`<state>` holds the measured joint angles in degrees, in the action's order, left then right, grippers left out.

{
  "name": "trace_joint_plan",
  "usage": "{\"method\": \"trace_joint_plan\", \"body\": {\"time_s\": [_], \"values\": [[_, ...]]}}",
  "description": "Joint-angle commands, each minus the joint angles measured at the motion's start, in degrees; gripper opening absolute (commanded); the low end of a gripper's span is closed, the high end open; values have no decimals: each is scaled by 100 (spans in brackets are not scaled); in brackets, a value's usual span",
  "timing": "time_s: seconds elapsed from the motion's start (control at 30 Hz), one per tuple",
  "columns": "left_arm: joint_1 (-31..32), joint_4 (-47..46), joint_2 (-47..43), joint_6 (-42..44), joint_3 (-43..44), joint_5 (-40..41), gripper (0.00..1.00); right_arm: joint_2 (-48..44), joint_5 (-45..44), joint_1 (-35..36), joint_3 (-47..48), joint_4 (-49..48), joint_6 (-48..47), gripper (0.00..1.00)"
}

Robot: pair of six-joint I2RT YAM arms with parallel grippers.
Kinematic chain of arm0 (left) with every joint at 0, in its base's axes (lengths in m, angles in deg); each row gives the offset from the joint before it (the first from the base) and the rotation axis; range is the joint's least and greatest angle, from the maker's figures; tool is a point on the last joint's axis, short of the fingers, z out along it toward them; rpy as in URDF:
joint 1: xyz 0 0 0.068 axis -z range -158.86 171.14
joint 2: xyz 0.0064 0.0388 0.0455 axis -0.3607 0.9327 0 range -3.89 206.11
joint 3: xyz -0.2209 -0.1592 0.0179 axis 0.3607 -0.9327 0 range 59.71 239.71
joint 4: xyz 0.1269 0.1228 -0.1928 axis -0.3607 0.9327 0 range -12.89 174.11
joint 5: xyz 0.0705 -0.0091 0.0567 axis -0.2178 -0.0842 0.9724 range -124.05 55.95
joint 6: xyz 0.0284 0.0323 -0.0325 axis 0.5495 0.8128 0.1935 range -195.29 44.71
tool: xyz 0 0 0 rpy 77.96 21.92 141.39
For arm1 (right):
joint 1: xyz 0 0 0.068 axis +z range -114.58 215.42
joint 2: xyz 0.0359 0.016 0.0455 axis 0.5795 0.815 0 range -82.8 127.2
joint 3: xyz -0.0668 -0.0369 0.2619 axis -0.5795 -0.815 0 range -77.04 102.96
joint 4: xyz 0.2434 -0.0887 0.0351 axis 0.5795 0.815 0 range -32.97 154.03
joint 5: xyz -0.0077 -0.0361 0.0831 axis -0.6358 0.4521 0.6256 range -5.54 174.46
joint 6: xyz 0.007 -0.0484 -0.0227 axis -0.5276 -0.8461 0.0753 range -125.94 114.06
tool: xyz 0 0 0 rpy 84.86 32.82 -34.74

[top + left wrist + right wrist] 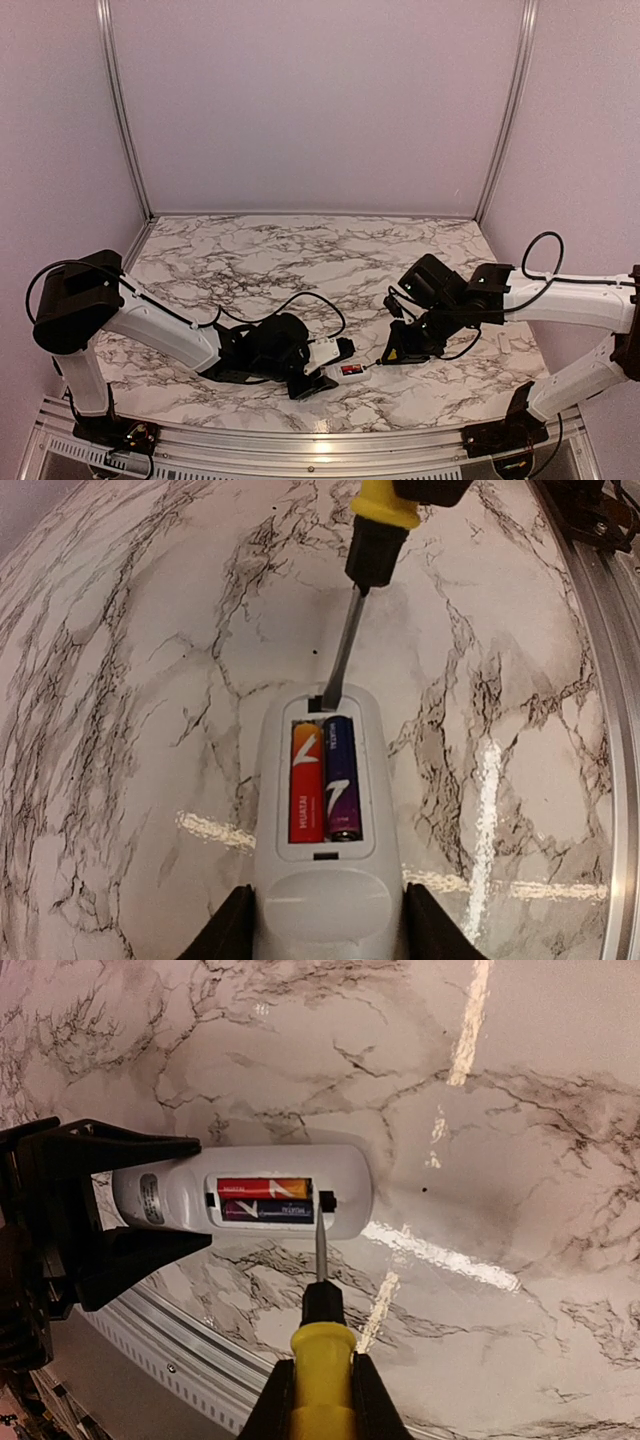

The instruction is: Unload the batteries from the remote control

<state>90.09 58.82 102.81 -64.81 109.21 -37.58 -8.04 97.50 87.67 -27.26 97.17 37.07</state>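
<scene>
the marble-patterned table (300,250) fills the middle of the top view, with an aluminium rail (300,445) along its lower edge. the left arm (150,325) stretches in from the lower left and lies low over the surface. the right arm (570,295) comes in from the right edge, bent down toward the centre. the left gripper (328,935) is clamped on the remote control (325,900), with 1 black finger pressed to each long side at the bottom of the left wrist view. the remote control lies flat on the table, back up, in the lower centre of the top view, its free end pointing toward the right arm. the right gripper (322,1395) is pinched around the yellow handle of the screwdriver (322,1355), at the bottom centre of the right wrist view. the screwdriver's metal shaft slants down to the remote control, and its tip sits at a small notch in the free end, just past the cells. the back is uncovered, and the 2 batteries (305,785) rest side by side in it, touching: 1 red and orange, 1 dark purple.
</scene>
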Motion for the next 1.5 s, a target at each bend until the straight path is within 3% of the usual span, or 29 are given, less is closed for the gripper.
{"method": "trace_joint_plan", "body": {"time_s": [0.0,1.1,1.47], "values": [[31,-18,97,100,224,-181,0,152,45,62,24,-25,-87,0],[31,-103,196,-14,320,-78,0,218,570,67,-6,-109,-294,0],[31,-79,170,88,307,-18,0,221,1109,73,-36,-280,-445,0]]}}
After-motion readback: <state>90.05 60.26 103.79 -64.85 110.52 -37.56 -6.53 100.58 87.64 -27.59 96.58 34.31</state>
